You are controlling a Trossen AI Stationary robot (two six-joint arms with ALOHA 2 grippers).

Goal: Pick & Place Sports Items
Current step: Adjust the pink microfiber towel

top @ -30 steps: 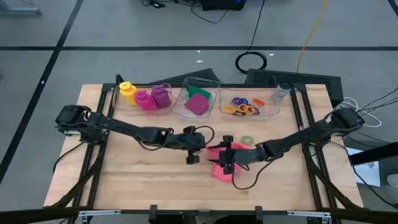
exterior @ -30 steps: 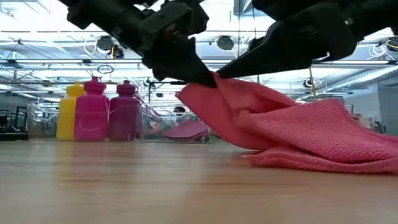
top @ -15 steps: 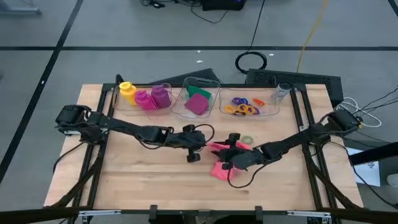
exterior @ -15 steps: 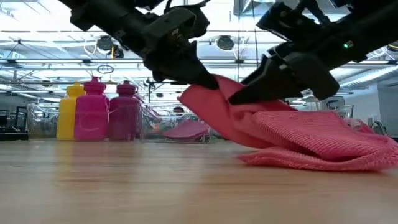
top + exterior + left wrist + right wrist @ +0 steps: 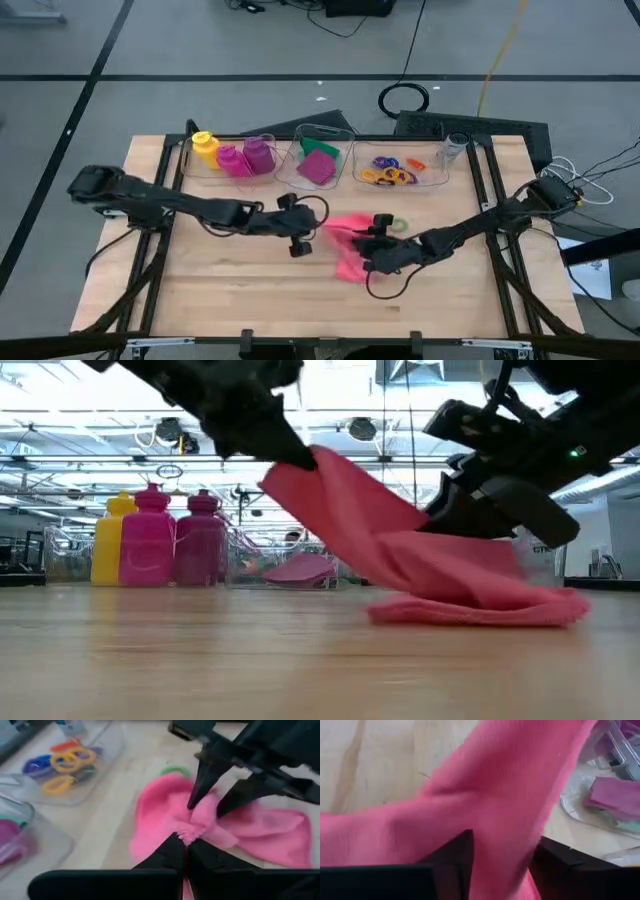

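A pink cloth (image 5: pixel 348 248) lies at the table's middle, one corner raised and the rest heaped on the wood (image 5: pixel 470 605). My left gripper (image 5: pixel 303 226) is shut on that raised corner, left of the heap. My right gripper (image 5: pixel 372 246) comes from the right with open fingers astride a bunched fold in the cloth's middle (image 5: pixel 206 814). A small green ring (image 5: pixel 400 225) lies flat on the table just beyond the cloth. My left gripper pinches the cloth's raised corner (image 5: pixel 188 838) between its two fingertips, coming slanted down from the table's left. The cloth slopes down from the corner (image 5: pixel 312 460) to the heap, fairly taut. My right gripper's fingers (image 5: pixel 199 790) point down with the fold (image 5: pixel 505 845) between them and against their inner sides, not pinched.
Three clear bins stand along the far edge: one with yellow, magenta and purple bottles (image 5: pixel 232 155), one with green and magenta cloths (image 5: pixel 318 163), one with coloured rings (image 5: pixel 393 170). Bare wood lies along the near edge.
My left gripper has gone up and toward the table's left edge with the cloth's corner, drawing the cloth out into a slope while its other end stays heaped on the table. My right gripper has sunk lower onto the cloth's middle.
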